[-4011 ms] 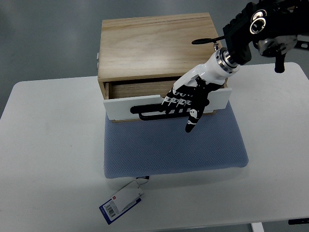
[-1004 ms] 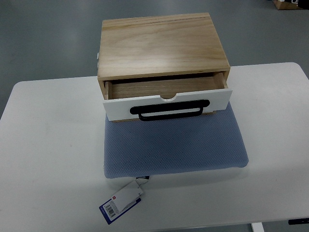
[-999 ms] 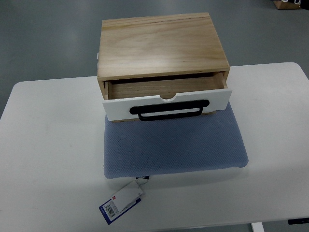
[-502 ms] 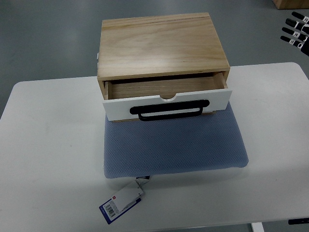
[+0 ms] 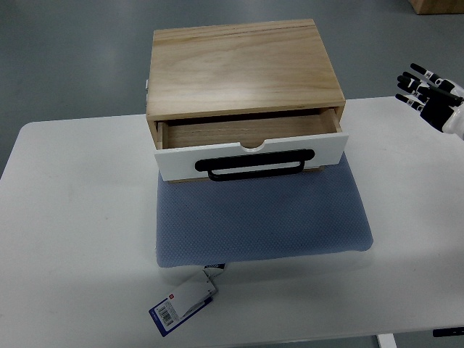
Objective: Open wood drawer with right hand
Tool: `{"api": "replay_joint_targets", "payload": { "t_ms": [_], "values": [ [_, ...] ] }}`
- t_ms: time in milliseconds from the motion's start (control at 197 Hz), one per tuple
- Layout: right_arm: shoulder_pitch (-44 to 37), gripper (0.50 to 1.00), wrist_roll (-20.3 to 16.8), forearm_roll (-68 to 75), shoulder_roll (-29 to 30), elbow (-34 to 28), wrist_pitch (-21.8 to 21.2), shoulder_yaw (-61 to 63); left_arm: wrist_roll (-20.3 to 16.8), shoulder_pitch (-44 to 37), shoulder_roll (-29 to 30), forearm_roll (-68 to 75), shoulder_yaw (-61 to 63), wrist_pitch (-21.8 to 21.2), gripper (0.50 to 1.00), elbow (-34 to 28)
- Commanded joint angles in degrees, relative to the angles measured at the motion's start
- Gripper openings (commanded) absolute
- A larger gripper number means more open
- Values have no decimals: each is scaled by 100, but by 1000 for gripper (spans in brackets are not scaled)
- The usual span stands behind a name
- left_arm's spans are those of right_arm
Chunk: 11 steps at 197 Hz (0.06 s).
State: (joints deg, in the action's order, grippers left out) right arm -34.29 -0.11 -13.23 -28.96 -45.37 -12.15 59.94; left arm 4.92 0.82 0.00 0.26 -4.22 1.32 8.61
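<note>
Right hand (image 5: 433, 95) at right edge, fingers spread, empty, well apart from drawer (image 5: 250, 148)

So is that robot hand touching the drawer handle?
Apart. The top view shows the right hand at the right edge, bare table between it and the black handle.

Light wooden box (image 5: 243, 65) sits at back of white table (image 5: 72, 239), its white-fronted drawer (image 5: 250, 148) pulled partway out, black bar handle (image 5: 255, 166) facing camera. Front edge overhangs blue-grey textured mat (image 5: 261, 221). Blue-and-white tag (image 5: 181, 303) lies just beside the mat's near edge. Black-and-white right hand (image 5: 429, 93) at right edge, well apart, fingers apparently spread.
</note>
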Motion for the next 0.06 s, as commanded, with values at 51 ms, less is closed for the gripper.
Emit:
{"api": "replay_joint_targets", "payload": {
  "t_ms": [51],
  "values": [
    [168,932,213,-171,277,28,28,106,0,-3,0,0,0,0,1000,0]
  ]
}}
